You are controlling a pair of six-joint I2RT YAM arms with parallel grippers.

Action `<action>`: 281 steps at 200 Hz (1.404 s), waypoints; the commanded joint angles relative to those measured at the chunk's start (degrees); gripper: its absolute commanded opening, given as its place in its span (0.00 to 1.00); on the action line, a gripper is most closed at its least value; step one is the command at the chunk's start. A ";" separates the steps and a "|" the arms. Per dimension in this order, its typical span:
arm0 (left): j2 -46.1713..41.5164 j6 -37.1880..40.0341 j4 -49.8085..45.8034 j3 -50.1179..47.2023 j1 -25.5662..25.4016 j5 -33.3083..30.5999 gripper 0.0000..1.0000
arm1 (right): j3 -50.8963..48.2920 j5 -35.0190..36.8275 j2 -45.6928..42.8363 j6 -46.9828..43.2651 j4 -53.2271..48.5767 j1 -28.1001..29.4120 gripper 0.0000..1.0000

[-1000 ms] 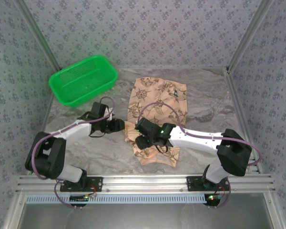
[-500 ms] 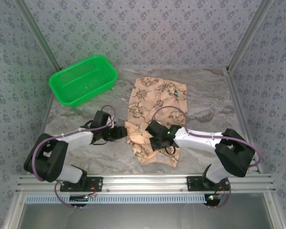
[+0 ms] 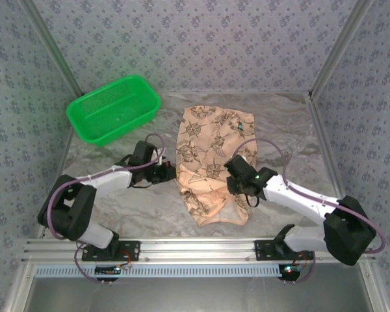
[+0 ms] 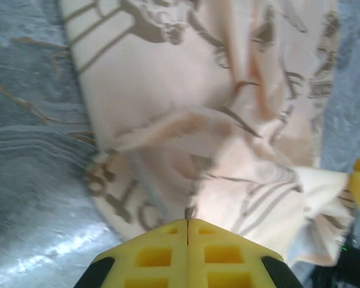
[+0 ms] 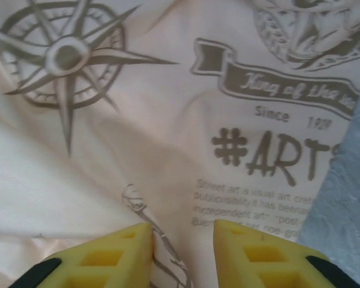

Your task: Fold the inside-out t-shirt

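The t-shirt (image 3: 211,162) lies crumpled lengthwise in the middle of the table, tan with dark compass and lettering prints. My left gripper (image 3: 171,174) sits at its left edge. In the left wrist view the yellow fingers (image 4: 162,255) are pressed together, and a thin ridge of the pale cloth (image 4: 228,150) runs into their tips. My right gripper (image 3: 234,185) is over the shirt's right side. Its yellow fingers (image 5: 117,258) stand apart above the printed cloth (image 5: 168,120), with a small fold beside the left finger and nothing pinched.
A green plastic basket (image 3: 114,107) stands at the back left. Bare marbled table (image 3: 283,140) lies right of the shirt, and more shows at the front left. An aluminium rail (image 3: 195,247) runs along the near edge. Patterned walls close in three sides.
The right arm swept from the shirt's lower left across to its right side, and its jaws shut and then reopened. The left gripper slid to the shirt's left edge and shut. The lower shirt lies smoother.
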 commanded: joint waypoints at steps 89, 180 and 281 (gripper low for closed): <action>-5.60 -1.43 -1.64 -3.39 0.33 -1.27 0.35 | 16.10 -31.23 20.27 -3.47 17.79 8.87 0.47; 10.03 -2.84 7.55 3.87 1.34 5.86 0.36 | 21.00 -25.61 30.84 -3.43 19.13 11.21 0.47; 10.39 -3.82 8.64 4.72 1.39 8.20 0.00 | 23.36 -10.74 31.84 0.51 13.38 14.96 0.54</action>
